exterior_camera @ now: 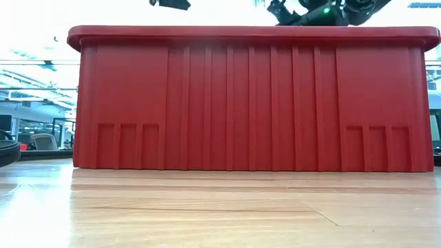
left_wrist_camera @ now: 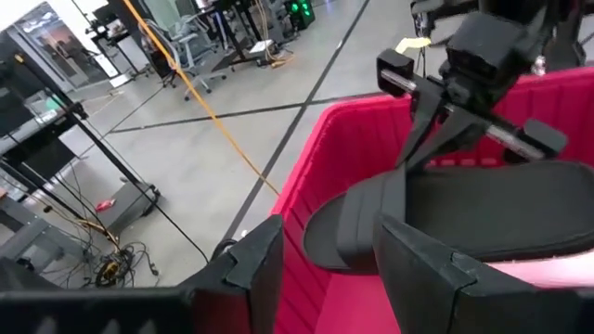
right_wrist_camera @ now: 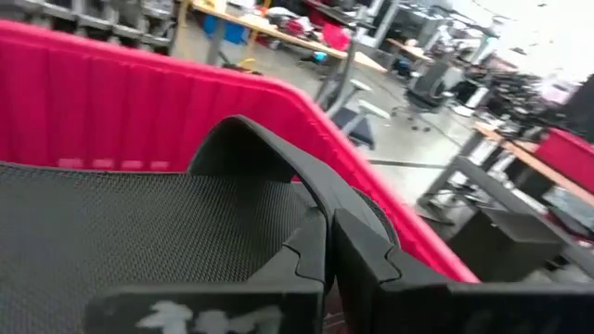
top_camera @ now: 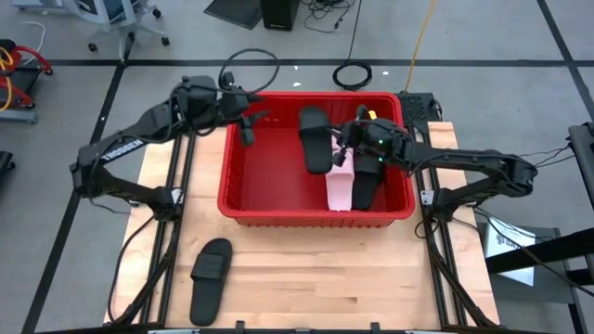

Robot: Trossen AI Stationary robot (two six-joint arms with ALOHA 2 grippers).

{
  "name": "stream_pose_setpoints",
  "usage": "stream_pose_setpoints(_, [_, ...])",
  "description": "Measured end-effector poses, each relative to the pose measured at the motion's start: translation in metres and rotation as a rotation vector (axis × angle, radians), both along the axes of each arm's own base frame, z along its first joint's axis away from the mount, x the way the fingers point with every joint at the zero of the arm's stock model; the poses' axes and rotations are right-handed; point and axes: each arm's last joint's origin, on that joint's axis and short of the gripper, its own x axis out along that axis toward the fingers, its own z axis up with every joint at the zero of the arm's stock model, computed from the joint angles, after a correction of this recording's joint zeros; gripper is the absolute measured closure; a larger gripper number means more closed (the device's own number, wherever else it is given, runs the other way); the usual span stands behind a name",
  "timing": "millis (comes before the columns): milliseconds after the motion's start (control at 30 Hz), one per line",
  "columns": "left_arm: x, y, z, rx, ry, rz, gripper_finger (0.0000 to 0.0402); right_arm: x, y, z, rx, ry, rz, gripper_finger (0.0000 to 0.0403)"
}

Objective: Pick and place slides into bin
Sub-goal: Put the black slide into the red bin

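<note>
The red bin (top_camera: 243,206) stands mid-table. My right gripper (top_camera: 342,139) is over its far right part, shut on a black slide (top_camera: 316,141). Below and beside that slide, a pink slide (top_camera: 340,188) and another black slide (top_camera: 368,182) lie in the bin. A third black slide (top_camera: 211,278) lies sole down on the wooden table in front of the bin, toward the left. My left gripper (top_camera: 247,130) hangs open over the bin's far left part, nothing between its fingers (left_wrist_camera: 264,269), pointing at the held slide (left_wrist_camera: 464,218). My right gripper pinches the black slide's wide strap (right_wrist_camera: 278,158) between its two shut fingers (right_wrist_camera: 357,246). It comes roughly level from the table's right side. The slide lies about level, footbed (right_wrist_camera: 111,223) up, lifted inside the bin above the pink slide (left_wrist_camera: 557,269).
The bin's ribbed near wall (exterior_camera: 248,103) fills the low view; only the grippers' tops show over its rim. Bare wood lies in front of the bin. The arms' frames run along both table sides. Beyond the table are floor cables and workshop furniture.
</note>
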Motion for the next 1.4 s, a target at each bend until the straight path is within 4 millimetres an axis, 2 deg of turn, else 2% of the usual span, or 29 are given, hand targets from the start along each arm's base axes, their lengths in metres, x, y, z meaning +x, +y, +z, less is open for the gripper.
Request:
stream_pose_setpoints(200, [-0.007, 0.000, -0.026, -0.011, -0.015, 0.019, 0.0234, -0.002, -0.009, -0.013, 0.026, 0.045, 0.097, 0.0403])
stream_pose_setpoints(433, [-0.027, 0.000, -0.033, -0.010, -0.089, 0.065, 0.0234, -0.014, -0.028, -0.015, 0.074, 0.023, 0.025, 0.0403])
stream_pose_setpoints(567, [-0.034, 0.000, -0.038, -0.014, -0.101, 0.084, 0.0234, -0.007, -0.031, -0.029, 0.132, 0.050, 0.014, 0.0403])
stream_pose_setpoints(833, [-0.032, 0.000, -0.041, -0.022, -0.094, 0.084, 0.0234, 0.018, -0.035, -0.066, 0.144, 0.114, -0.125, 0.0403])
stream_pose_setpoints(1033, [-0.032, 0.000, -0.041, -0.024, -0.095, 0.081, 0.0234, 0.028, -0.040, -0.089, 0.181, 0.144, -0.134, 0.0403])
stream_pose_setpoints(1400, [-0.032, 0.000, -0.042, -0.029, -0.092, 0.082, 0.0234, 0.035, -0.045, -0.115, 0.299, 0.165, -0.055, 0.0403])
